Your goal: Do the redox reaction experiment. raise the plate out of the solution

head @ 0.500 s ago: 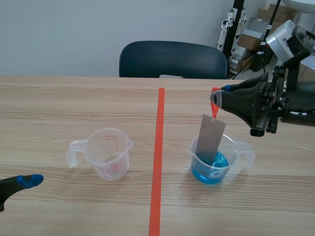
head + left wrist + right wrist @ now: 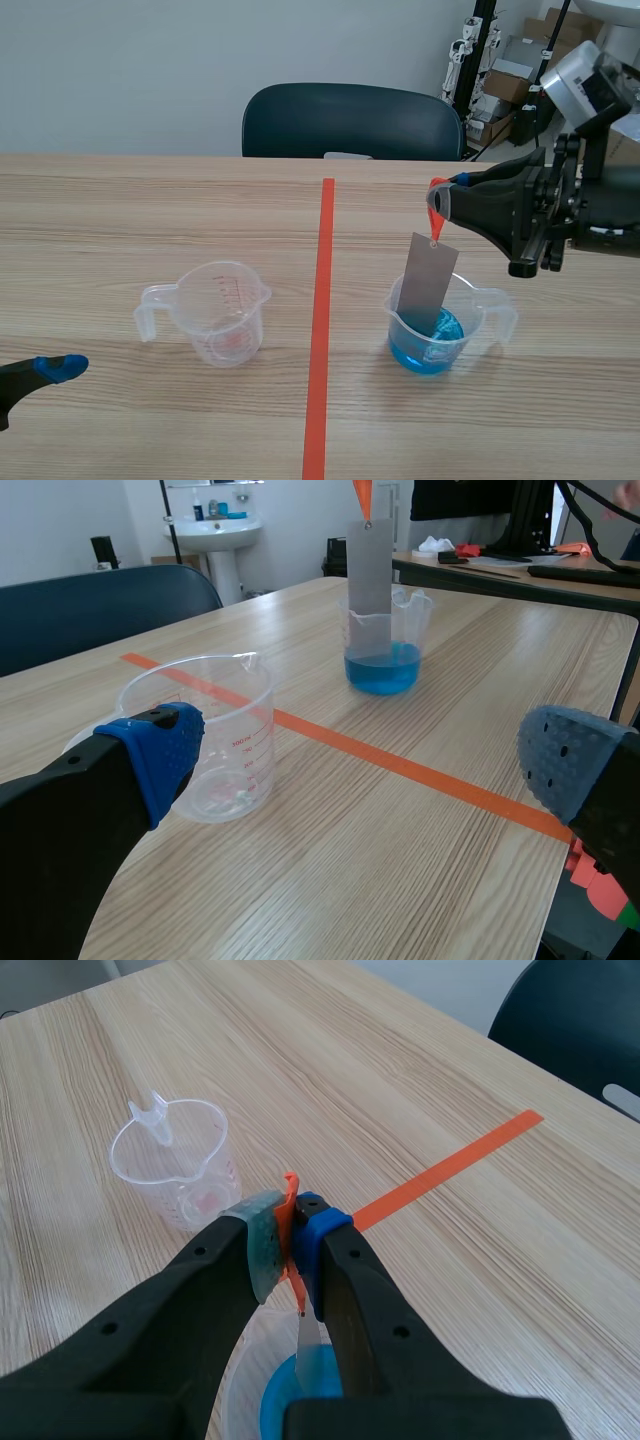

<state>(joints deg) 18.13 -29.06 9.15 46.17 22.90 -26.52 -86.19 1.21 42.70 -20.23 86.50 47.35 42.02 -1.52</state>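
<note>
**Plate hangs in the beaker from the right gripper's orange tab**

The right gripper point(image 2: 441, 203) is raised above the table point(image 2: 120, 220), on the right of the tape line point(image 2: 322, 320). Its fingers are closed tight on a small orange tab point(image 2: 434, 213). In the right wrist view the grey-green pad point(image 2: 262, 1245) and the blue pad point(image 2: 315, 1235) pinch that tab between them.

The grey plate point(image 2: 427, 283) hangs from the tab, its lower end tilted toward 7 o'clock. Most of the plate stands above the rim of the clear beaker point(image 2: 462, 300), and its lower end sits inside the beaker. The blue solution point(image 2: 432, 345) fills only the bottom of the beaker. The plate's lower edge is at about the surface of the liquid, and whether it dips in cannot be told. The beaker's handle points toward 3 o'clock in the scene view.

An empty beaker point(image 2: 215, 312) stands across the tape line, at about 9 o'clock from the solution beaker and well apart from it, with its handle also toward 9 o'clock.

The left gripper point(image 2: 360, 770) hovers near the table's front left corner, at about 8 o'clock from the empty beaker. Its fingers are spread wide and hold nothing. The empty beaker stands just ahead of one blue pad point(image 2: 155, 750).

A dark chair point(image 2: 350, 120) stands at 12 o'clock behind the table.
</note>
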